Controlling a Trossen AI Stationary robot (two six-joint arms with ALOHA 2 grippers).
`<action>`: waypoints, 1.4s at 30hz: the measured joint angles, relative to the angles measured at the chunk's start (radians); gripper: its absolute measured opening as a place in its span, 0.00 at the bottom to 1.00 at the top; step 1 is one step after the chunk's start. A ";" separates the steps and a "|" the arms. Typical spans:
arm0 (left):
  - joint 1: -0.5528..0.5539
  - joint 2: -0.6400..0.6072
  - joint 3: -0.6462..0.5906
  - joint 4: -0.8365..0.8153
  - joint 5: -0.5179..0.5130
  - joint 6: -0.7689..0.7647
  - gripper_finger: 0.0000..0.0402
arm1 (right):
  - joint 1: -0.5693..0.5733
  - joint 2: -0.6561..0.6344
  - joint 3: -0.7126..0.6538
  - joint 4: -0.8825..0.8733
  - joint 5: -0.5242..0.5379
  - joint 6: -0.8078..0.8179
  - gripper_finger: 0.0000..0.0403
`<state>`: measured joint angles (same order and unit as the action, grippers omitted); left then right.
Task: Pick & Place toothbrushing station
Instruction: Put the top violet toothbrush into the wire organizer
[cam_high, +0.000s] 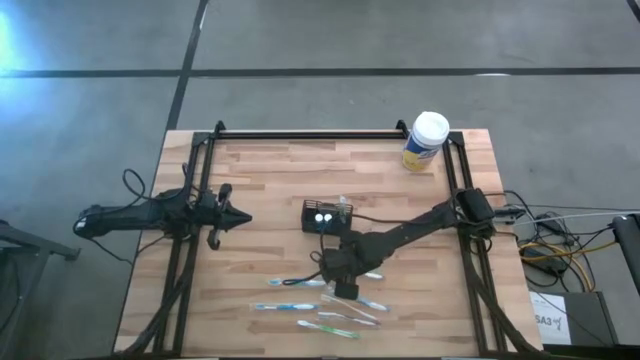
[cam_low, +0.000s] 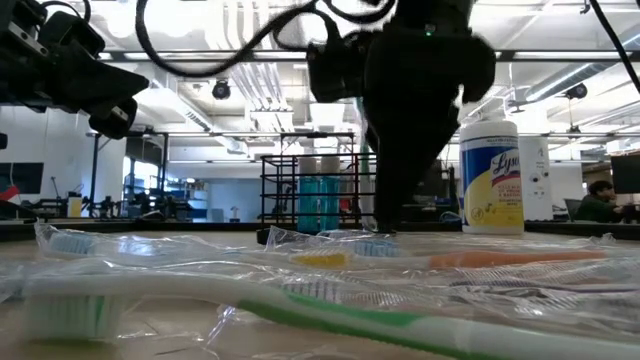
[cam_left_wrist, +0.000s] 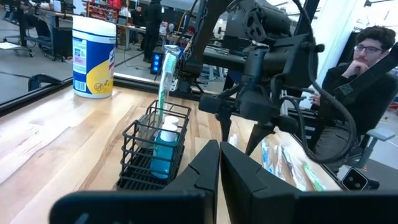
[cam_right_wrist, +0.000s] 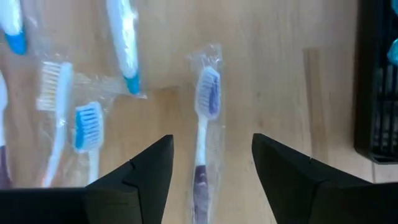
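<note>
The right tool (cam_right_wrist: 211, 168) stands part open with nothing in it, its two dark fingers (cam_right_wrist: 140, 171) straddling a plastic-wrapped toothbrush with a purple handle and blue-white bristles (cam_right_wrist: 204, 118) that lies flat on the pale wooden surface (cam_right_wrist: 273, 74). That straddle suggests it is lined up to close across the handle. In the high view this tool (cam_high: 346, 288) sits at lower centre, over the scattered row of wrapped blue and green toothbrushes (cam_high: 300, 307), laid out apart so each can be taken singly. Just above them stands the small black wire holder box (cam_high: 327, 215), already holding a green toothbrush upright (cam_left_wrist: 163, 74) beside blue white-capped pieces (cam_left_wrist: 164, 144). The left tool (cam_left_wrist: 219, 180) is pinched closed and empty, waiting at the left edge. A yellow canister with white lid (cam_high: 425, 142) stands clear at upper right.
</note>
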<state>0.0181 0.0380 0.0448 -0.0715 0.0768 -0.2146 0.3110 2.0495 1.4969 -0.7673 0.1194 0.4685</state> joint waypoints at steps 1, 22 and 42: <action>0.000 0.000 0.000 0.000 0.000 0.000 0.05 | -0.003 0.000 -0.008 0.000 -0.007 -0.004 0.54; 0.000 0.000 0.000 0.000 0.000 0.006 0.05 | -0.006 -0.006 -0.167 0.210 -0.022 -0.013 0.53; 0.000 0.000 0.000 0.001 0.000 0.010 0.05 | -0.007 -0.038 -0.092 0.095 0.055 -0.078 0.04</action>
<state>0.0177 0.0381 0.0444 -0.0710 0.0765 -0.2047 0.3041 2.0111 1.4051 -0.6728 0.1746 0.3910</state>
